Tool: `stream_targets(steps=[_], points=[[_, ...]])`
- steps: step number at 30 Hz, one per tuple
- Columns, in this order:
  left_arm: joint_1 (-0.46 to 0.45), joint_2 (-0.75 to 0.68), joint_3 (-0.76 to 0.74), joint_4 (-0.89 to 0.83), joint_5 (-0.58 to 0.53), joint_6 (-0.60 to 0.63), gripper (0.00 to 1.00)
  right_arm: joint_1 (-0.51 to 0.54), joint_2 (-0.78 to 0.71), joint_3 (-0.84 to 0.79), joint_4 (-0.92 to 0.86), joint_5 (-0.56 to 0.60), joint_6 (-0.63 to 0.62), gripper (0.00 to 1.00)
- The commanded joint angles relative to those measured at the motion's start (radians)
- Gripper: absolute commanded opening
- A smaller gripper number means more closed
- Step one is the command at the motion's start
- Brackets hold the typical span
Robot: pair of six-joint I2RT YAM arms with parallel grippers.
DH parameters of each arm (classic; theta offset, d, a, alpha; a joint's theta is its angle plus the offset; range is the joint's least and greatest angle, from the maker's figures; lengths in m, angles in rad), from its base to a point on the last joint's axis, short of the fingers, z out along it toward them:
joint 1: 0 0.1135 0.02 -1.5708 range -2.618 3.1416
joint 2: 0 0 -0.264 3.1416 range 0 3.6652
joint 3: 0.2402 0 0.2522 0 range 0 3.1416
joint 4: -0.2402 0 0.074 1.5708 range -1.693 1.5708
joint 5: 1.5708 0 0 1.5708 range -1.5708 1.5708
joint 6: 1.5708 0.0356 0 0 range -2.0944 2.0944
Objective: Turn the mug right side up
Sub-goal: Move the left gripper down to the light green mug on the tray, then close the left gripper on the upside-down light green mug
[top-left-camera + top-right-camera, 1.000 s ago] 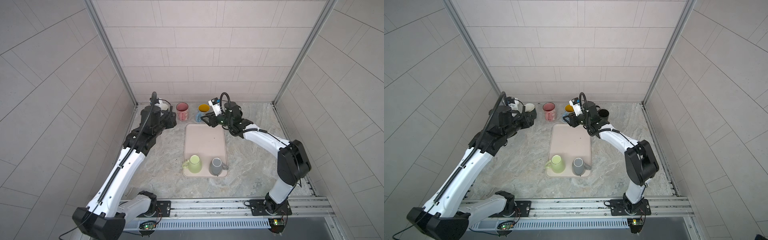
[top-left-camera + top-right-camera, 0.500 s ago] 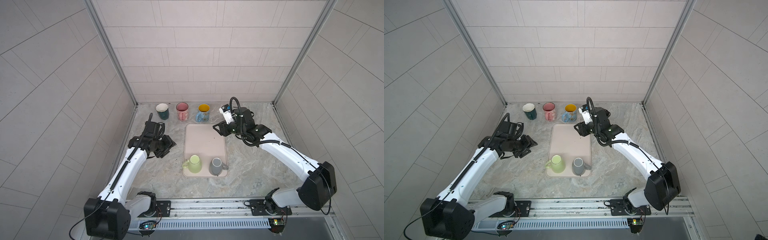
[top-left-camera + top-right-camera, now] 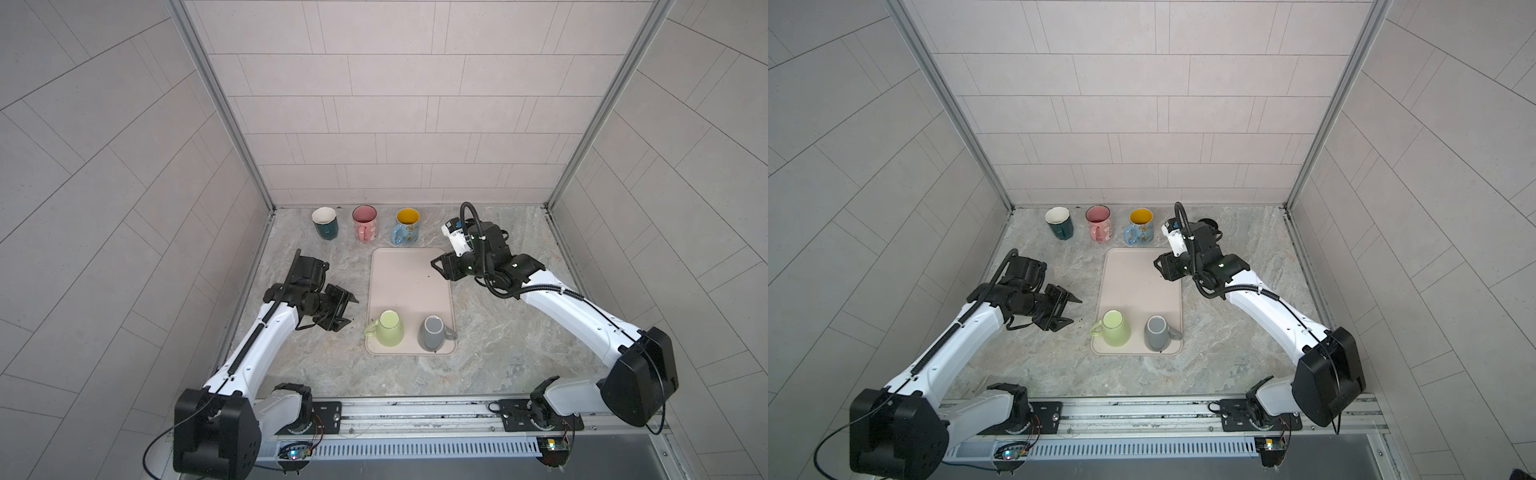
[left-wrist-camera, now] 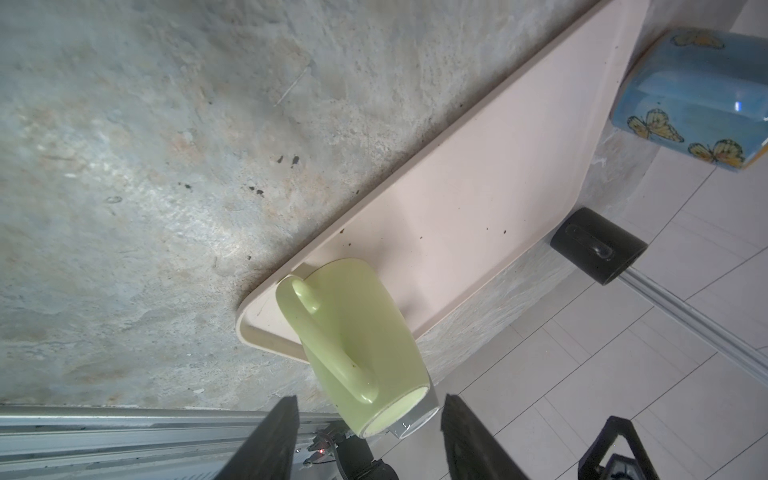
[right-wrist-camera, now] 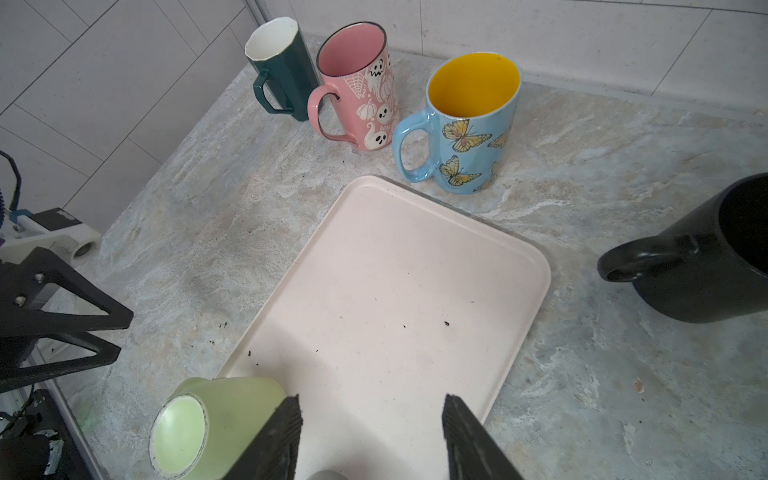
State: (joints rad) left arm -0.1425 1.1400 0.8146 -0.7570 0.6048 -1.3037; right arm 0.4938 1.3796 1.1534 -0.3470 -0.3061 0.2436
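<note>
On the tray (image 3: 409, 274), near end: green mug (image 3: 389, 329) and grey mug (image 3: 432, 334), both base up, side by side, not touching.
Green mug handle: points left, toward the left gripper (image 3: 350, 311).
Grey mug handle: points right.
Left gripper: over the counter (image 3: 490, 332) beside the tray's left edge, jaws spread, nothing between them, aimed at the green mug, clear of it.
Right gripper (image 3: 439, 270): over the tray's far right corner, jaws spread, empty.
Back row: 3 upright mugs by the wall, left to right: teal mug (image 3: 325, 225), pink mug (image 3: 365, 226), blue mug (image 3: 406, 228). The blue mug stands just beyond the tray's far edge.
Black mug (image 5: 715, 266): upright on the counter, right of the tray's far end, handle toward the tray. It is mostly hidden behind the right arm in both top views.
Tray middle: a few dark specks (image 5: 446, 323).
</note>
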Motion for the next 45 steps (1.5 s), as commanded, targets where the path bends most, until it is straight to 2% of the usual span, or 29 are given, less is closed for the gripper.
stream_targets(steps=[1,19,30,45], points=[[-0.006,0.031,-0.019,-0.034,0.029,-0.089,0.62,0.000,-0.008,-0.002,-0.011,0.013,0.003,0.56],[-0.107,0.260,0.022,-0.048,0.149,-0.163,0.62,0.000,0.036,0.012,-0.020,0.013,0.015,0.56],[-0.109,0.313,0.017,-0.006,0.136,-0.226,0.61,-0.001,0.045,0.014,-0.023,0.013,0.020,0.56],[-0.117,0.392,0.061,0.025,0.145,-0.255,0.51,-0.009,0.062,0.010,-0.024,0.008,0.022,0.56]])
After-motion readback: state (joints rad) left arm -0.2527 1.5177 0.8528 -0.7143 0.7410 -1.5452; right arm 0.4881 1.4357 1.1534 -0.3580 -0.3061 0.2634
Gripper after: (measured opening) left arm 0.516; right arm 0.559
